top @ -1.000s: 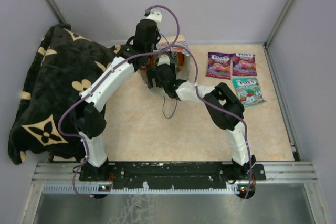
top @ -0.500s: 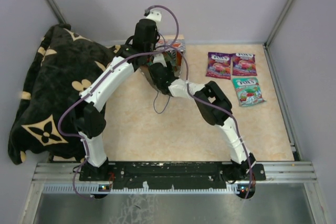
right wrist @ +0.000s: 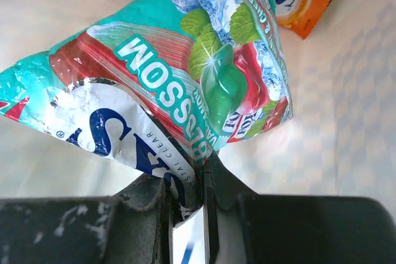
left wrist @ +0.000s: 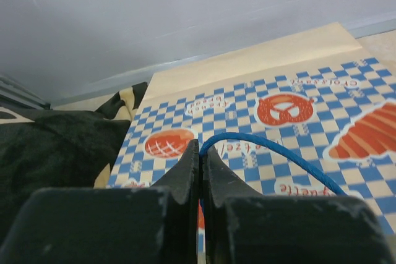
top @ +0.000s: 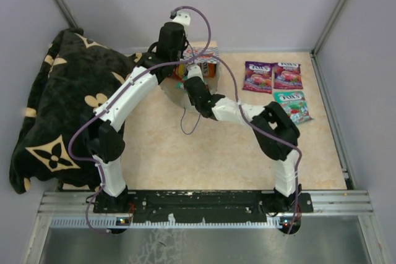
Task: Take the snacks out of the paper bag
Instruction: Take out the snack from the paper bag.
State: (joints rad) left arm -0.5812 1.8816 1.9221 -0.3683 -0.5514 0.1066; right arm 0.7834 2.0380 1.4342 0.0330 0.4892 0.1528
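Two-arm station seen from above and from both wrists. The paper bag lies at the far middle of the tabletop, just right of the black floral blanket. Both arms reach to it.

Left hand: closed, its fingers pressed together on the bag's blue string handle, which loops out over the checkered band of the bag.

Right hand: closed on the bottom edge of the held teal packet, which stands crumpled above the fingertips. Just beyond it, at the upper right of the wrist view, lies an orange packet. In the overhead view this hand sits at the bag's mouth.

Snacks already lying out on the tabletop, well to the right of the bag: a purple-pink packet, a second purple-pink packet just beside it, and a loose teal packet nearer, close to the right arm's elbow.
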